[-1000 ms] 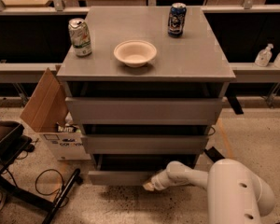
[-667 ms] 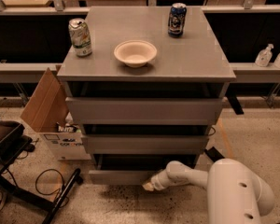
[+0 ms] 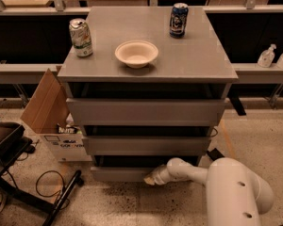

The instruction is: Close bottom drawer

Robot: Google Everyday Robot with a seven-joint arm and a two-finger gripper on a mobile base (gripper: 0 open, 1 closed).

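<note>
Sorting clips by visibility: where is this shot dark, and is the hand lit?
Camera view: light falls on the cabinet top; gaps above the drawers are black, hiding the inside of the bottom drawer; the hand, at that drawer's front, is lit.

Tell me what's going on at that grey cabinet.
A one-armed robot reaches low, its tool at the front of the bottom drawer, apparently pushing it shut. The drawer looks nearly in, with a dark gap above its front. A bowl, a green can and a blue can sit on the cabinet top.
</note>
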